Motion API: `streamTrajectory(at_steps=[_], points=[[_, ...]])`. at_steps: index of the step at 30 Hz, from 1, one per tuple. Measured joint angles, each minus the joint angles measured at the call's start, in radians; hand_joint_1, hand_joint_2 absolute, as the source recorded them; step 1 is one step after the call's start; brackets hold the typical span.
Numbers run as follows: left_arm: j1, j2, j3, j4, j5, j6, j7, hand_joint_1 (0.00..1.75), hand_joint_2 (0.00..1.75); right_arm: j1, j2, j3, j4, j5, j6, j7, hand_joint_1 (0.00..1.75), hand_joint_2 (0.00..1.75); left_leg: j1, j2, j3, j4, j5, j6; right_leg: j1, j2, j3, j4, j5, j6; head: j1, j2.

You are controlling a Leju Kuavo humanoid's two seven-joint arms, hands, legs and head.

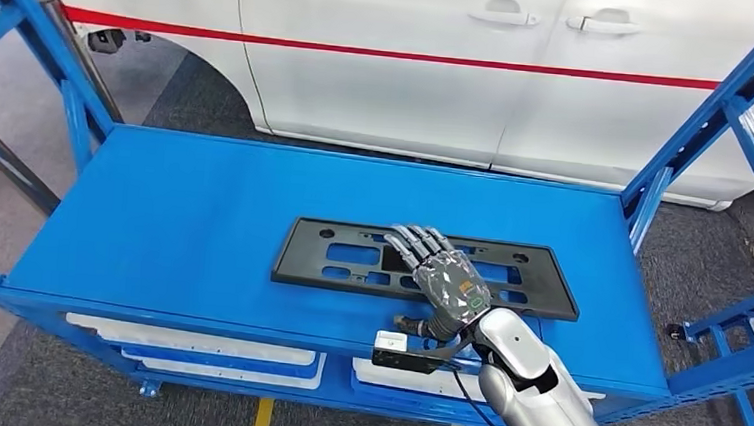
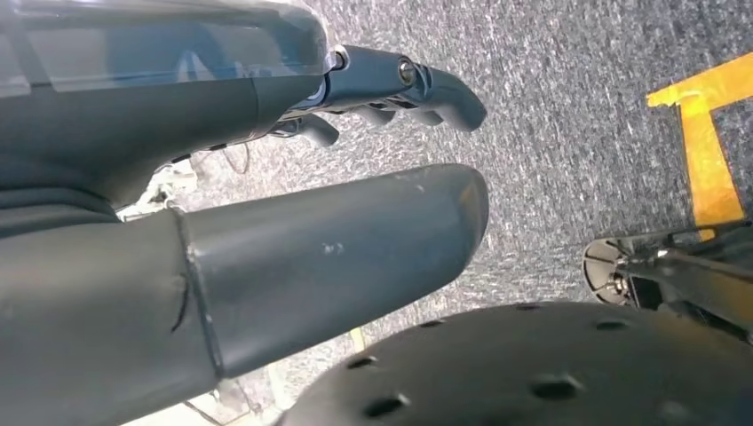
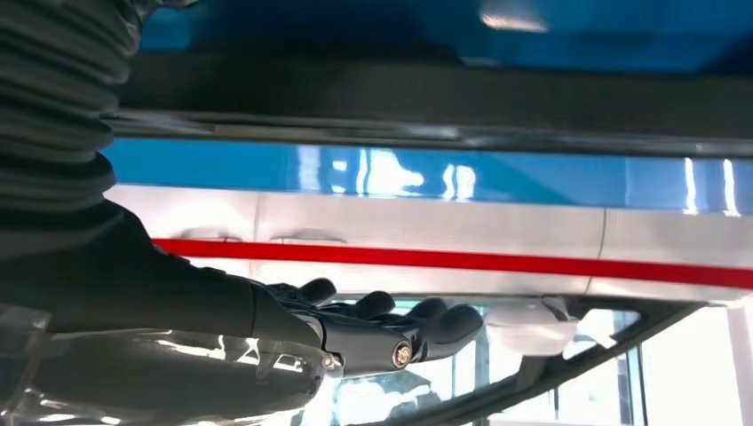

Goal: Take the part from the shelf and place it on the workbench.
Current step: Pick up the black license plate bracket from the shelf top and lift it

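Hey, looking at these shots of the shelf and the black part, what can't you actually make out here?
- Head view: the right hand lies over the black part, covering the middle of it; whether its fingers press or grip the part cannot be told.
- Right wrist view: the part's face is hidden; it shows edge-on as a dark band.
- Left wrist view: the left hand hangs over grey carpet; its palm is hidden by the thumb.

The part (image 1: 427,267) lies flat on the shelf (image 1: 182,219), right of centre and nearer the front edge than the rear. The right hand (image 1: 441,278) is over the part's middle; the part extends to both sides of the hand. A car (image 1: 463,69) stands behind the shelf. Uprights (image 1: 705,126) stand at both ends of the shelf. The left hand (image 2: 266,177) hangs over the floor (image 2: 577,115).
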Motion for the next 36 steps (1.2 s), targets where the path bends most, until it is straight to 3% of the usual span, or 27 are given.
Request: streamTrajectory(at_steps=[1,7,19,20,23,24,29,36], points=[[-0.001,0.000,0.002,0.000,-0.001,0.001,-0.002,0.00,0.00,0.000,0.004,0.004,0.002,0.002,0.003,0.005,0.00,1.75,0.000,0.001,0.001,-0.001,-0.001,0.000,-0.001,0.001,0.000,-0.001,-0.001,0.005,0.000,0.000],[0.000,0.000,0.015,0.000,-0.025,-0.008,-0.023,0.00,0.00,-0.011,0.021,0.021,0.026,0.047,-0.013,0.067,0.00,1.75,0.002,0.003,0.008,-0.014,0.000,-0.004,0.002,0.003,0.001,-0.001,-0.007,-0.005,0.000,0.000],[-0.001,-0.003,0.030,0.000,-0.053,-0.018,-0.035,0.00,0.00,-0.046,0.046,0.023,0.127,0.118,-0.069,0.147,0.00,1.75,0.002,0.004,0.011,-0.018,0.002,-0.011,0.002,0.003,0.001,0.000,-0.008,-0.008,0.000,0.000],[-0.001,-0.003,0.033,0.000,-0.057,-0.019,-0.038,0.00,0.00,-0.051,0.049,0.023,0.142,0.128,-0.080,0.154,0.30,1.75,0.001,0.004,0.011,-0.018,0.002,-0.011,0.002,0.003,0.002,0.000,-0.008,-0.008,0.000,0.000],[-0.002,-0.004,0.045,0.000,-0.067,-0.025,-0.049,0.00,0.00,-0.066,0.057,0.011,0.195,0.156,-0.120,0.173,1.61,1.75,0.001,0.004,0.012,-0.018,0.002,-0.011,0.002,0.003,0.003,0.000,-0.008,-0.008,0.000,0.000],[-0.002,-0.004,0.050,0.000,-0.071,-0.027,-0.052,0.00,0.00,-0.069,0.061,0.002,0.213,0.162,-0.134,0.178,1.75,1.75,0.000,0.004,0.012,-0.018,0.002,-0.011,0.001,0.003,0.003,0.000,-0.008,-0.008,0.000,0.000],[-0.002,-0.008,0.070,0.000,-0.078,-0.031,-0.060,0.00,0.00,-0.069,0.074,-0.042,0.264,0.168,-0.161,0.183,1.75,1.75,-0.001,0.004,0.013,-0.017,0.002,-0.011,0.001,0.003,0.004,0.000,-0.007,-0.008,0.000,0.000],[-0.003,-0.011,0.091,-0.001,-0.080,-0.033,-0.060,0.00,0.00,-0.059,0.075,-0.064,0.267,0.169,-0.130,0.177,1.75,1.75,-0.001,0.004,0.013,-0.017,0.002,-0.011,0.001,0.003,0.004,0.000,-0.007,-0.007,0.000,0.000]])
